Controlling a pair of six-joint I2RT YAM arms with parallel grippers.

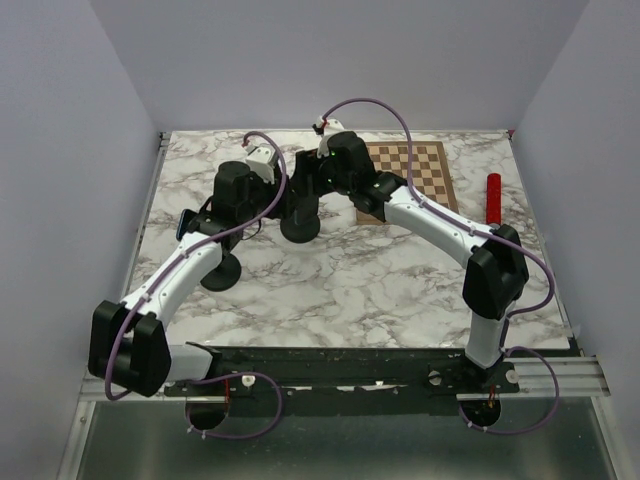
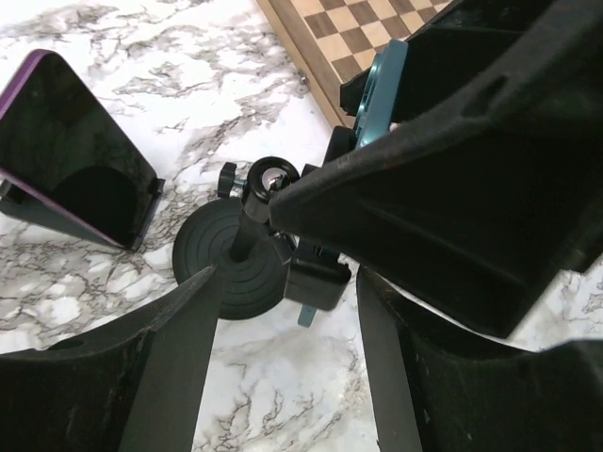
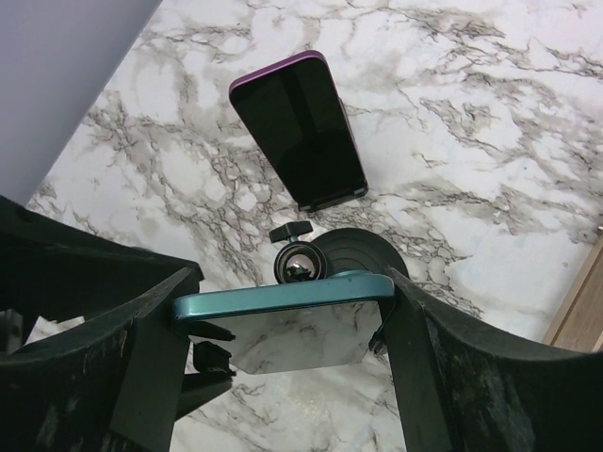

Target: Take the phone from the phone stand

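The teal phone [image 3: 283, 303] is seen edge-on, with my right gripper [image 3: 294, 284] shut on its two ends. Its glossy face mirrors the marble. Just behind it stand the phone stand's ball joint [image 3: 300, 264] and round black base [image 3: 363, 247]. Small clamp arms show at the phone's lower corners; whether it still sits in the clamp I cannot tell. In the left wrist view the phone [image 2: 382, 89] sits high in the right gripper, above the stand's clamp [image 2: 316, 278] and base [image 2: 231, 268]. My left gripper [image 2: 287, 311] is open, fingers short of the base, the clamp and part of the base in view between them.
A purple phone [image 3: 297, 127] leans on a second stand to the left [image 1: 188, 222], with a round black base [image 1: 222, 272] nearby. A chessboard [image 1: 410, 170] lies at the back right, and a red cylinder [image 1: 493, 197] beside it. Both arms crowd around the stand [image 1: 300, 222].
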